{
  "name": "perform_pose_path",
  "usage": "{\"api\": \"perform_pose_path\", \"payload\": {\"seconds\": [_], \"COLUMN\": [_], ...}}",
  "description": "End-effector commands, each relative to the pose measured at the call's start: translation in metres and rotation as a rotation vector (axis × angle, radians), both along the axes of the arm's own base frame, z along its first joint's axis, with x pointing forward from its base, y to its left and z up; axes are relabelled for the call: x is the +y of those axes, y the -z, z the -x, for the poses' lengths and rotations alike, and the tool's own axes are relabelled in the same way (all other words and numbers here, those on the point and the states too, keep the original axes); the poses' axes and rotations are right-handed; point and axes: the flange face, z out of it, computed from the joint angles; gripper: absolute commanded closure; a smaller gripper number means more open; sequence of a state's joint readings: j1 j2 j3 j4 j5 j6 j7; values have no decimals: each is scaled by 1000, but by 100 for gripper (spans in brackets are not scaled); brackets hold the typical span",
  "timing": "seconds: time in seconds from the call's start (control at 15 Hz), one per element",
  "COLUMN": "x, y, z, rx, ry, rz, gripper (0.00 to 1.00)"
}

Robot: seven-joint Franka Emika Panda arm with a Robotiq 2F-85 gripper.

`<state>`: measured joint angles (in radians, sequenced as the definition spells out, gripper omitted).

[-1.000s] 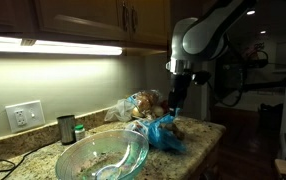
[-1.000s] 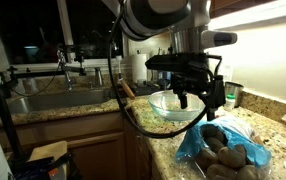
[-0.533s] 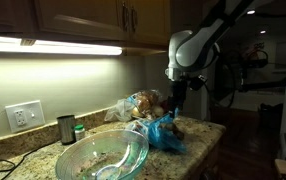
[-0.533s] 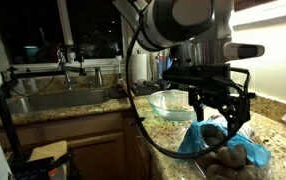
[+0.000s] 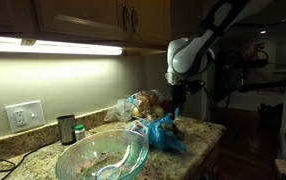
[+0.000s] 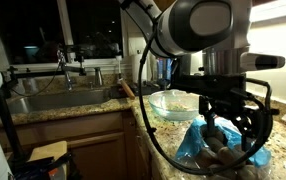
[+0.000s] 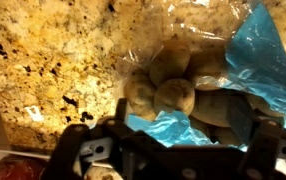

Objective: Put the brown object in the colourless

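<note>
Several brown potatoes (image 7: 173, 85) lie in an open blue and clear plastic bag (image 7: 253, 55) on the granite counter. The bag also shows in both exterior views (image 5: 166, 132) (image 6: 198, 145). My gripper (image 7: 178, 120) hangs open directly above the potatoes with nothing between its fingers. In an exterior view the gripper (image 6: 233, 130) stands over the bag. A colourless glass bowl (image 5: 103, 155) sits on the counter to the side of the bag, and it shows behind the gripper in an exterior view (image 6: 173, 102).
A sink (image 6: 53, 100) with a tap is set in the counter beyond the bowl. A dark cup (image 5: 66, 128) and a wall socket (image 5: 24, 116) are near the backsplash. Another clear bag (image 5: 138, 105) lies behind the blue one. The counter edge (image 6: 148, 125) is close.
My gripper has moved sideways above the bag of potatoes and has come lower. It stays open and empty.
</note>
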<state>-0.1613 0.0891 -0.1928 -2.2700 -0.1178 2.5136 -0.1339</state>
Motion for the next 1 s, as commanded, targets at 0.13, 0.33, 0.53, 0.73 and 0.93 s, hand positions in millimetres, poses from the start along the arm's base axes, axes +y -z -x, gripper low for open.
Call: {"api": "perform_pose_path", "payload": {"seconds": [0.13, 0.33, 0.53, 0.73, 0.93], "x": [-9, -17, -28, -39, -36], "y": [8, 15, 20, 23, 26], "z": [-6, -7, -7, -11, -17], "rx": [-12, -1, 6, 5, 3], "ry": [39, 56, 71, 85, 99], "rz": [-12, -17, -15, -19, -43], "gripper": [0, 0, 0, 0, 0]}}
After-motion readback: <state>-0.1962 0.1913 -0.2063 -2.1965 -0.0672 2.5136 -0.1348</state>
